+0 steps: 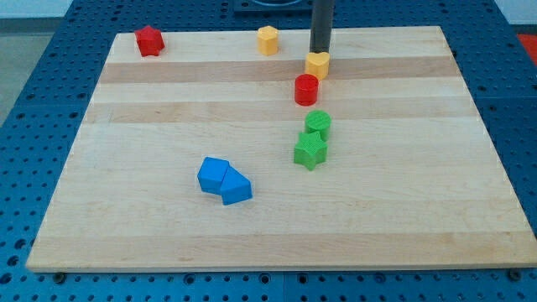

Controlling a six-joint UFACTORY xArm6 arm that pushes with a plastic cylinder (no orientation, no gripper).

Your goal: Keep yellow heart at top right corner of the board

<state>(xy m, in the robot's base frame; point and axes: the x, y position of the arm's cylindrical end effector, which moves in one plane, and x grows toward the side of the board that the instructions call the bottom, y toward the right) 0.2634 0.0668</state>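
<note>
The yellow heart (pixel 317 65) lies near the view's top, a little right of the board's middle. My tip (pixel 320 52) stands right behind it, at its top edge, touching or nearly so. A red cylinder (pixel 306 89) sits just below the heart. The board's top right corner (pixel 436 32) is far to the heart's right.
A yellow hexagonal block (pixel 268 40) sits at the top centre. A red block (pixel 149 41) sits at the top left. Two green blocks (pixel 318 124) (pixel 310 151) stand below the red cylinder. Two blue blocks (pixel 213 174) (pixel 236 188) touch at lower centre left.
</note>
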